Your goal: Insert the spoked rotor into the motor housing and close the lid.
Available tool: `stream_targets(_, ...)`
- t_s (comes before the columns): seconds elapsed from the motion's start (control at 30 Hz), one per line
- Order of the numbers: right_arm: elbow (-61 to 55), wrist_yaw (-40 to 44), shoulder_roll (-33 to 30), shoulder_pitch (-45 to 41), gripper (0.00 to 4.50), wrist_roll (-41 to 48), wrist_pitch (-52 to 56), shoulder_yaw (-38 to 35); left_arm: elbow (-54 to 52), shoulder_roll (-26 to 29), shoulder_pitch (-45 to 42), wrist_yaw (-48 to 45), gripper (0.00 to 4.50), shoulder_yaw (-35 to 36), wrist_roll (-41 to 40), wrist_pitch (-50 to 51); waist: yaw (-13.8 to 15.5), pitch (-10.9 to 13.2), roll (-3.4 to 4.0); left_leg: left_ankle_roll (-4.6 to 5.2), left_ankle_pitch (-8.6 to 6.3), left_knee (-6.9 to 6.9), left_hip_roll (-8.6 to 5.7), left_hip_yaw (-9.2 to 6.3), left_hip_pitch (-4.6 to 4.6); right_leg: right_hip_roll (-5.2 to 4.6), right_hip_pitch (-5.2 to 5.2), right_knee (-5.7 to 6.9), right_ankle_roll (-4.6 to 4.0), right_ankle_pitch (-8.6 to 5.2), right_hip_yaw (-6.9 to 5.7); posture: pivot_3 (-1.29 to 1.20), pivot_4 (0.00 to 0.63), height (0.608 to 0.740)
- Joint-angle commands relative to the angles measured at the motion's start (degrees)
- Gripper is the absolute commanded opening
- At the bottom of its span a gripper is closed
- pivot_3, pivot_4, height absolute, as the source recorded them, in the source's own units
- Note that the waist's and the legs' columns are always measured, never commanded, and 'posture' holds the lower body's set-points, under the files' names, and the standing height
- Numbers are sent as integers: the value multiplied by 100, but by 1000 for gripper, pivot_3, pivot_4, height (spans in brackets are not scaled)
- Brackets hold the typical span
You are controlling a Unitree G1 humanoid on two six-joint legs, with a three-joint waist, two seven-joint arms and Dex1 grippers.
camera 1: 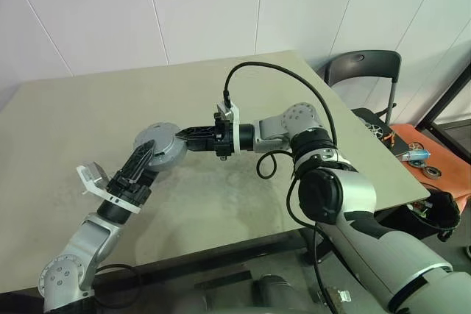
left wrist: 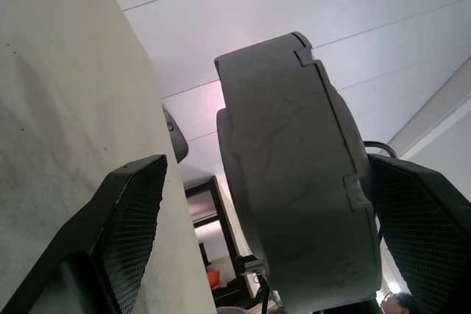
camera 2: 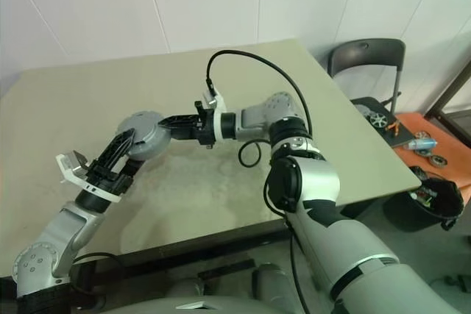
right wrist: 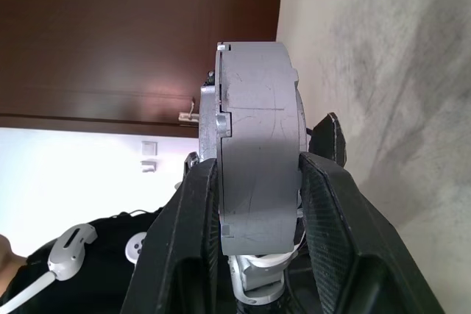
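Observation:
A thick round grey motor housing [camera 1: 163, 146] hangs level a little above the beige table [camera 1: 88, 115]. My right gripper [camera 1: 181, 137] reaches in from the right and is shut on it; in the right wrist view its black fingers [right wrist: 193, 211] press both flat faces of the housing [right wrist: 257, 145]. My left gripper [camera 1: 147, 155] comes up from below left and stands open, one finger [left wrist: 125, 211] on each side of the housing [left wrist: 294, 182]. The windings are hidden. The spoked rotor is out of view. I cannot tell the lid apart from the housing's grey shell.
A black chair [camera 1: 364, 71] stands past the table's right corner. To its right an orange surface [camera 1: 430, 145] carries small parts, and a black bin [camera 2: 434, 200] sits on the floor. A black cable [camera 1: 272, 75] loops over my right wrist.

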Motion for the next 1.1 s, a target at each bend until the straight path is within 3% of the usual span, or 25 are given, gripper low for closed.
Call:
stream_targets(0.03, -307, 114, 66, -129, 1223, 319, 33, -95, -357, 5, 65, -100, 4500, -24, -68, -64, -1, 0, 0, 0, 0, 0, 0, 0, 0, 0, 0, 0, 0, 0, 0, 0, 0, 740)
stream_targets(0.13, -269, 57, 76, -123, 1223, 309, -2, -122, -461, -8, 137, -67, 3900, -33, -95, -123, 1, 0, 0, 0, 0, 0, 0, 0, 0, 0, 0, 0, 0, 0, 0, 0, 0, 740)
stream_targets(0.3, -224, -31, 90, -99, 1223, 312, -24, -157, -578, 7, 198, -15, 2321, -36, -172, -186, 2, 0, -1, 0, 0, 2, 0, 1, 0, 0, 0, 2, 0, 0, 1, 0, 0, 740)
stream_targets(0.67, -292, 39, 128, -46, 1223, 378, -167, -87, -621, 53, 134, 70, 2277, -125, -245, -305, 2, 0, -1, 0, 0, 2, 0, 1, 1, 0, 0, 2, 0, 0, 1, 0, 0, 740)
stream_targets(0.77, -810, 338, 269, 154, 1223, 194, -444, 484, -619, 66, 137, 56, 2273, -154, -242, -333, -1, 0, 0, 0, 0, 0, 0, 1, 1, 0, 0, 2, 0, 1, 1, 0, 0, 740)
stream_targets(0.87, -775, 217, 363, 233, 1223, 173, -593, 534, -647, 23, 152, 52, 2254, -219, -163, -372, 0, -1, 0, 0, 0, 1, 0, 1, 2, 1, 0, 4, 2, 1, 1, 0, 0, 740)
stream_targets(0.9, -814, 217, 374, 267, 1960, 155, -585, 612, -656, 10, 153, 53, 2252, -230, -158, -387, 3, -1, 0, 0, 0, 2, 0, 1, 2, 1, 0, 5, 1, 1, 1, 0, 0, 740)
stream_targets(1.1, -677, 112, 304, 261, 3978, 315, -341, 492, -705, 13, 203, 81, 2118, -244, -166, -464, 5, -1, 0, 0, 0, 2, 0, 1, 1, 0, 0, 5, 1, 1, 1, 0, 0, 740)
